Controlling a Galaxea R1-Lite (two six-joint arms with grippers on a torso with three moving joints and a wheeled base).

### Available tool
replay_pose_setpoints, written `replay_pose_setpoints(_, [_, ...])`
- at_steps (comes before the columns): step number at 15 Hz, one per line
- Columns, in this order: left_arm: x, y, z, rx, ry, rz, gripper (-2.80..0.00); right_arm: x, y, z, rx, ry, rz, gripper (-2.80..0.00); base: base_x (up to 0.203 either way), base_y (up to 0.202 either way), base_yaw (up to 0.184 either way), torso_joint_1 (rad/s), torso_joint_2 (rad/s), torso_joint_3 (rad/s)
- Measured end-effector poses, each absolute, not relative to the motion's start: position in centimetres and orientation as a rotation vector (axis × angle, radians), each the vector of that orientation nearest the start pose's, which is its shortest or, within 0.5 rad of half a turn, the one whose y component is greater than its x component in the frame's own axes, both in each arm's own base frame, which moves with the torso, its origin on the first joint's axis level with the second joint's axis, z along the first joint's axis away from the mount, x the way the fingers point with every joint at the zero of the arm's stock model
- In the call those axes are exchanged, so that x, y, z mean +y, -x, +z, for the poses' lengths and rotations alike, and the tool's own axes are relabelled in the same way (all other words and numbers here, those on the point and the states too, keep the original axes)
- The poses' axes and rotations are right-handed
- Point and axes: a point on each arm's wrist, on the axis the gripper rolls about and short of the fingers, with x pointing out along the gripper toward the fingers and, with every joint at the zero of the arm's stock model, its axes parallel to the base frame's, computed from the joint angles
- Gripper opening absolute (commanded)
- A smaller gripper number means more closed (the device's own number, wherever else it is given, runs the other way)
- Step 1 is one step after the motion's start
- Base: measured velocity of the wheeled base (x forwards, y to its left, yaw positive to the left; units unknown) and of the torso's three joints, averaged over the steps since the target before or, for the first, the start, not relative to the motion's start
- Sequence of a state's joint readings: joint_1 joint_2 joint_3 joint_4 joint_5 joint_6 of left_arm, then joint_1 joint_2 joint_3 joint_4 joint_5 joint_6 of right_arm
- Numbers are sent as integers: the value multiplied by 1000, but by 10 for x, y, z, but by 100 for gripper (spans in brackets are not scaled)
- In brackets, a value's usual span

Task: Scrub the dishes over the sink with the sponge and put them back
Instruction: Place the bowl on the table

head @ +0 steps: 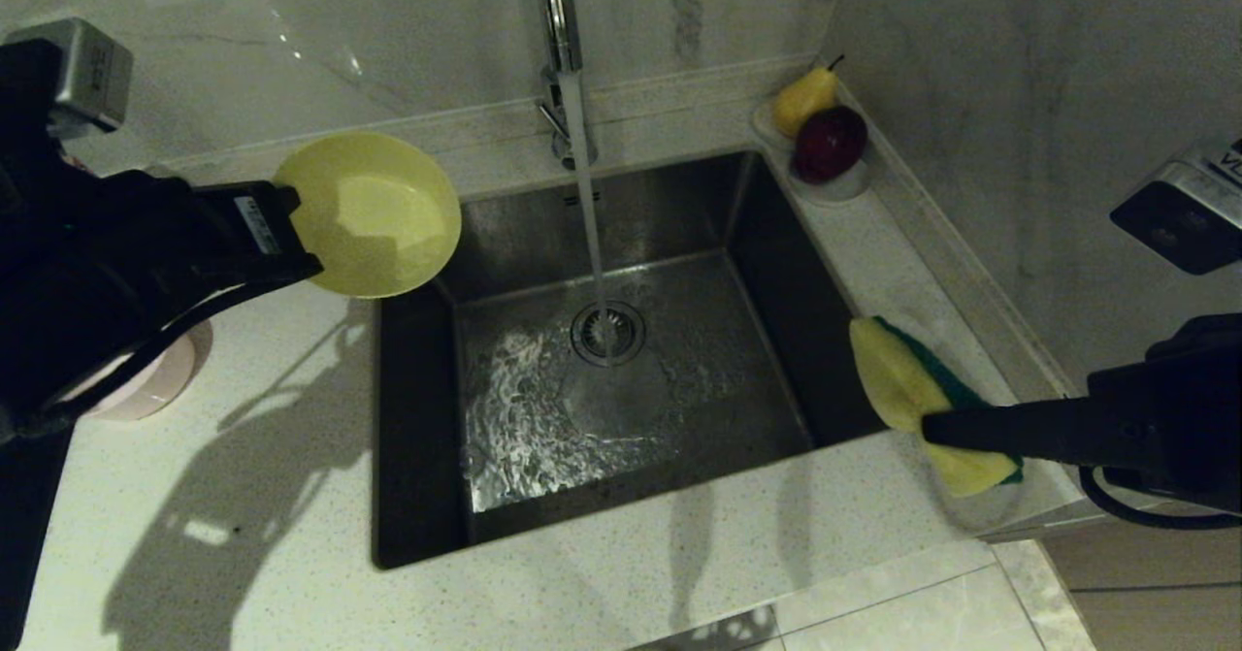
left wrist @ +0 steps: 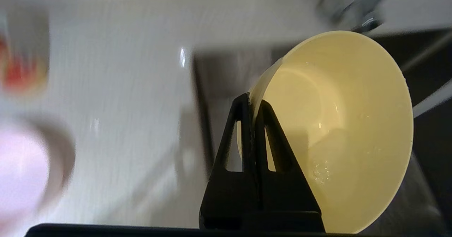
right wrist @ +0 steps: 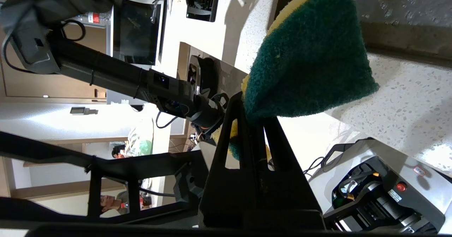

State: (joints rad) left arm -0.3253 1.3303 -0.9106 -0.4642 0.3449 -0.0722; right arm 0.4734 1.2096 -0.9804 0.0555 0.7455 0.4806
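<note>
Far left on the counter point(head: 243, 496), a pale pink bowl point(head: 160, 379) sits partly hidden under the left arm; the left gripper point(head: 291, 234) is clamped on the rim of the yellow bowl point(head: 374, 214), one finger inside and one outside the wall, bowl tipped on edge over the sink's point(head: 621, 370) back-left corner. Tap point(head: 558, 40) runs a stream onto the drain strainer point(head: 607, 333). At right, the right gripper point(head: 936, 428) pinches the sponge point(head: 907, 394) near one end, fingers closed through the foam, the rest projecting beyond the fingertips above the counter at the sink's right rim.
</note>
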Motion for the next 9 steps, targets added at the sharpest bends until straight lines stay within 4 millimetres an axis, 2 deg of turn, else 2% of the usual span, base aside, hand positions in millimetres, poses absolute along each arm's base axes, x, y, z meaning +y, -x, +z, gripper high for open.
replay_pose_setpoints(3, [-44,-205,309,195,267,93,-280,90,-145,289,575,-461,1104,-280,0,0,0,0,0,0])
replay_pose_setpoints(6, [-16,-196,300,415,400,247,-280,86,-148,287,574,-467,1073,-280,0,0,0,0,0,0])
replay_pose_setpoints(9, [13,-191,288,500,479,403,-280,83,-155,280,592,-476,1034,-280,0,0,0,0,0,0])
